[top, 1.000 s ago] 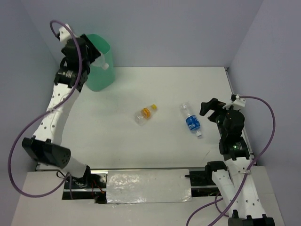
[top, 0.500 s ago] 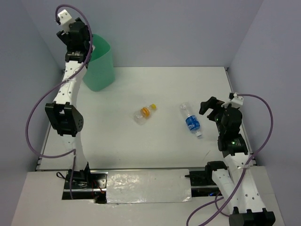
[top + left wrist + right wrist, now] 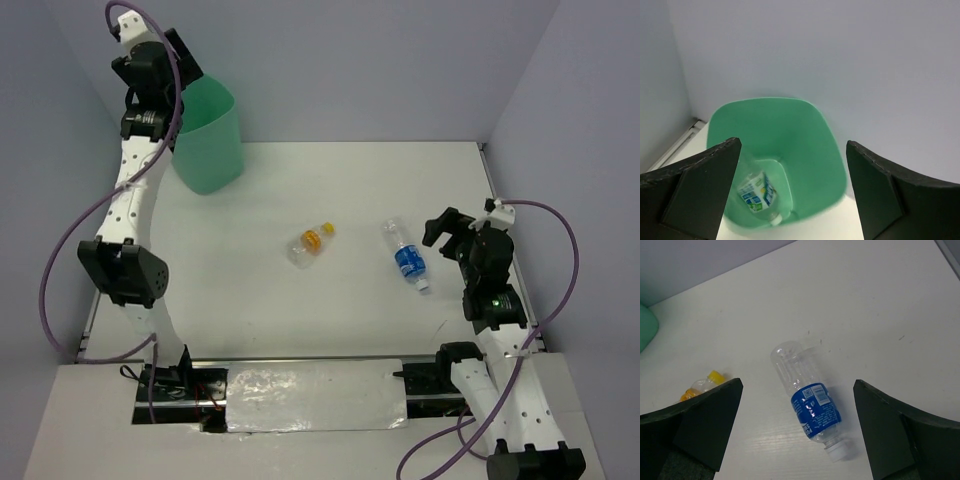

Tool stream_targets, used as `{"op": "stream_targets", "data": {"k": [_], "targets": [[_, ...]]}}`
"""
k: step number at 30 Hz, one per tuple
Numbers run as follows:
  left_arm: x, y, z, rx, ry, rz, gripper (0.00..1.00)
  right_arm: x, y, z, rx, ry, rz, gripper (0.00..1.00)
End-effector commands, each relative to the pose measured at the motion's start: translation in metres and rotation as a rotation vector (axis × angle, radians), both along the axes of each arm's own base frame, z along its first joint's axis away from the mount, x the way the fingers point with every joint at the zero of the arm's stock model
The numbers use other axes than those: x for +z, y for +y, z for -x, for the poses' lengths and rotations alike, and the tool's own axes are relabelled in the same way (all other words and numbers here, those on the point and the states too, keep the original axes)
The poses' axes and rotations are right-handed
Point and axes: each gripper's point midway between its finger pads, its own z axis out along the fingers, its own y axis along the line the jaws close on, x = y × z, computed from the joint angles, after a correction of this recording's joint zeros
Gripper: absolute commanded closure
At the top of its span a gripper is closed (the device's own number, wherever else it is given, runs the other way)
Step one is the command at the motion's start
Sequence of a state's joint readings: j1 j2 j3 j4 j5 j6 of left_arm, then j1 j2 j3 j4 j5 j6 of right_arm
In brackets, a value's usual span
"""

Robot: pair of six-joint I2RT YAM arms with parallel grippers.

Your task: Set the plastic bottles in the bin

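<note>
The mint-green bin point(image 3: 210, 145) stands at the table's far left corner. My left gripper point(image 3: 183, 52) hangs above it, open and empty; in the left wrist view my left gripper point(image 3: 792, 145) looks at a slant into the bin point(image 3: 812, 145), where a green-blue-labelled bottle point(image 3: 756, 191) lies on the bottom. A blue-labelled bottle point(image 3: 405, 256) with a white cap lies on the table right of centre, and a short orange-capped bottle point(image 3: 310, 242) lies to its left. My right gripper point(image 3: 445, 228) is open just right of the blue-labelled bottle point(image 3: 811, 401), jaws well above the table. The orange-capped bottle point(image 3: 702, 386) shows beside my left finger.
Pale walls close the table at the back and both sides. A rail point(image 3: 503, 250) runs along the right edge. A silvery plate point(image 3: 315, 395) lies between the arm bases at the near edge. Purple cables loop beside both arms.
My left gripper has opened and let go of the green-blue-labelled bottle, which now lies inside the bin. The left arm has risen and drawn back. The right arm has hardly moved.
</note>
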State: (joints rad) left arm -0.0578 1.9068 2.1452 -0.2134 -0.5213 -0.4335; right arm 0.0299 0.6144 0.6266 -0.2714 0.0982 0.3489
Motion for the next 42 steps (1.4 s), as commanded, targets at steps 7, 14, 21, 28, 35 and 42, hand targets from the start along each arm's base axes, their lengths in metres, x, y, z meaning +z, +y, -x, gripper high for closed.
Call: {"op": "stream_targets", "data": {"k": [7,14,21,28,35,42], "targets": [[-0.015,-0.187,0.098,-0.785,0.122,-0.295,0.01,0.014,0.013,0.007,0.090,-0.034,0.010,0.00],[-0.145,-0.281,0.162,-1.120,0.283,-0.468,0.01,0.010,0.014,0.006,0.097,-0.029,0.018,0.00],[-0.241,-0.303,0.174,-1.304,0.443,-0.514,0.01,0.001,0.021,0.002,0.147,0.019,0.017,0.00],[-0.314,-0.325,0.169,-1.335,0.625,-0.468,0.01,-0.002,0.018,0.001,0.125,0.028,0.021,0.00],[-0.375,-0.306,0.165,-1.170,0.826,-0.468,0.01,-0.003,0.019,0.000,0.132,0.034,0.024,0.00],[-0.361,-0.311,0.170,-1.158,0.786,-0.414,0.39,-0.007,0.016,-0.002,0.116,0.055,0.023,0.00]]}}
